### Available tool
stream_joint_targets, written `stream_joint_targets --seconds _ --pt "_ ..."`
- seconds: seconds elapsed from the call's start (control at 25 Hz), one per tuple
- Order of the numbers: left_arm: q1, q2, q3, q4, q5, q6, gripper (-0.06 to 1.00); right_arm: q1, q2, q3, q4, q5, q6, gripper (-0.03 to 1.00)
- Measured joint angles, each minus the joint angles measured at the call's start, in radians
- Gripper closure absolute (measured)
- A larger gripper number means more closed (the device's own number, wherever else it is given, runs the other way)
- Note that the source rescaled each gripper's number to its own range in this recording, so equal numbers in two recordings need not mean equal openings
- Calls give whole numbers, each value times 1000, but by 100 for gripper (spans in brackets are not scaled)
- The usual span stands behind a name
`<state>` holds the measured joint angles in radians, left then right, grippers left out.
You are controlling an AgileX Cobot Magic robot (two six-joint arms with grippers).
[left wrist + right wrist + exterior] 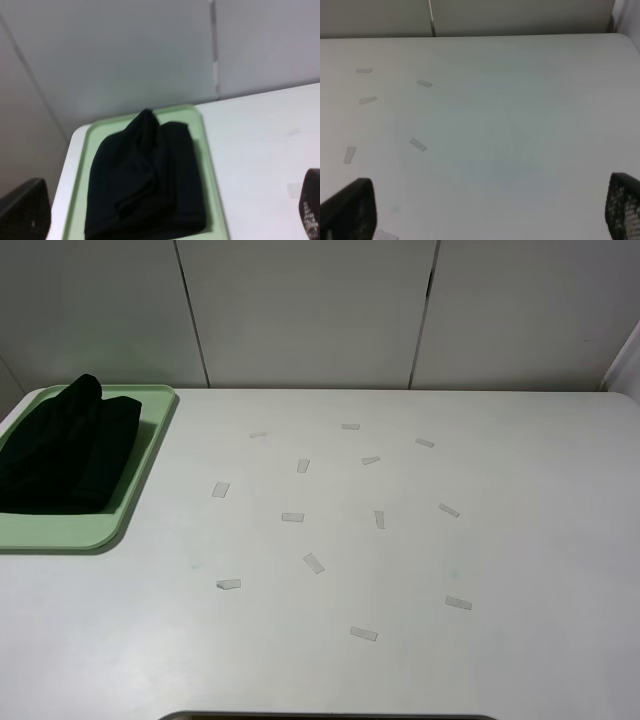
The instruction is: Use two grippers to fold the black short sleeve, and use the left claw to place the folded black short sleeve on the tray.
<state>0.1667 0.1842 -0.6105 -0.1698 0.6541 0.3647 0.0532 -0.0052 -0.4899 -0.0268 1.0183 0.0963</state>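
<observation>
Cloth, the folded black cotton short sleeve (65,445), lies bunched inside the pale mint-green plastic tray (150,435) at the white table's (400,540) far left corner. My left claw (165,220) hangs before it, jaws spread wide, empty. My right claw (490,210) gapes likewise over bare tabletop dotted with small tape strips (292,517).

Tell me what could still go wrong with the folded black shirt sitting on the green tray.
1. The folded black T-shirt is bunched into a peak at one end, so it may slump or unfold.
2. It lies close to the tray rim on the table side and could spill over.
</observation>
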Motion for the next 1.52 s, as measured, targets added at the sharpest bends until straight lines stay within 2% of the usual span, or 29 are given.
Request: stream_joint_targets --seconds 0.32,0.4,0.84,1.04,1.16,1.52 --pt "-197 -155 0 1 182 2 -6 0 0 0 0 0 0 -3" --pt "-224 -178 0 2 216 -7 -6 0 0 0 0 0 0 -3" --pt "-232 -189 -63 8 358 -106 -6 0 0 0 0 0 0 -3" --pt "-232 -192 -48 86 451 -208 -6 0 0 0 0 0 0 -3" --pt "-232 -192 -1 99 456 -242 -6 0 0 0 0 0 0 -3" --pt "-232 -192 115 101 421 -254 -6 0 0 0 0 0 0 -3"
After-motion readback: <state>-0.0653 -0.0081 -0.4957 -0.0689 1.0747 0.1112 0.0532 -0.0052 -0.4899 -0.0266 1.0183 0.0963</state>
